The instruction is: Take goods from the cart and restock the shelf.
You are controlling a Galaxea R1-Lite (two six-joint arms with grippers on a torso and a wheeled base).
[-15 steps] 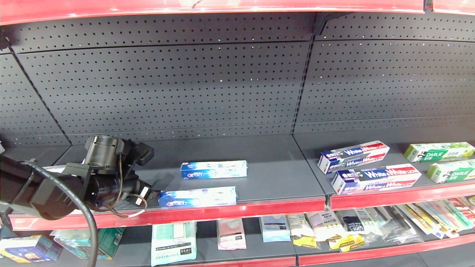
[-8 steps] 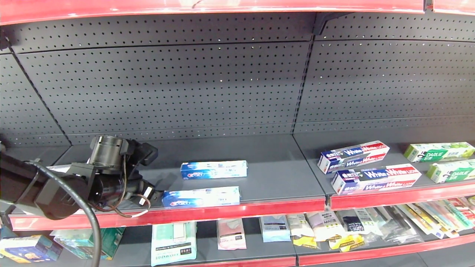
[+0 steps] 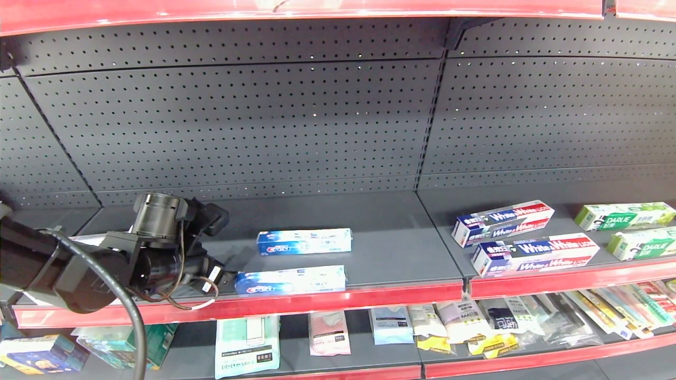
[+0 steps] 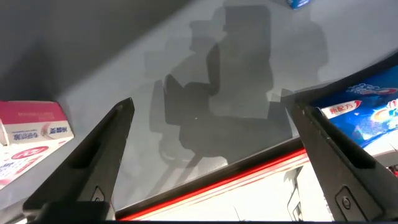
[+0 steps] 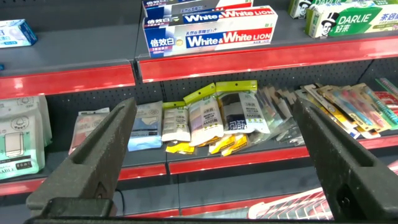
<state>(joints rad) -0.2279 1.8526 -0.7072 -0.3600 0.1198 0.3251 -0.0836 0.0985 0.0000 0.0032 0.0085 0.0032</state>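
Two blue toothpaste boxes lie flat on the grey shelf point(image 3: 391, 248). The rear box point(image 3: 304, 241) sits mid-shelf; the front box point(image 3: 290, 280) lies along the red front edge. My left gripper point(image 3: 224, 277) sits low on the shelf at the front box's left end. In the left wrist view it point(image 4: 205, 168) is open, with bare shelf between its fingers and the blue box point(image 4: 367, 112) just outside one finger point(image 4: 336, 168). My right gripper point(image 5: 211, 186) is open and holds nothing, facing the lower shelves.
White-and-blue toothpaste boxes point(image 3: 501, 221) point(image 3: 534, 254) and green ones point(image 3: 623, 215) point(image 3: 641, 243) lie on the right shelf section. A pink-and-white box point(image 4: 31, 124) lies beside the left gripper. Several packets point(image 5: 211, 115) fill the shelf below. The shelf's back is bare.
My left gripper has moved a little to the right along the shelf front, and the front blue box has slid right with it. The rear box has stayed put.
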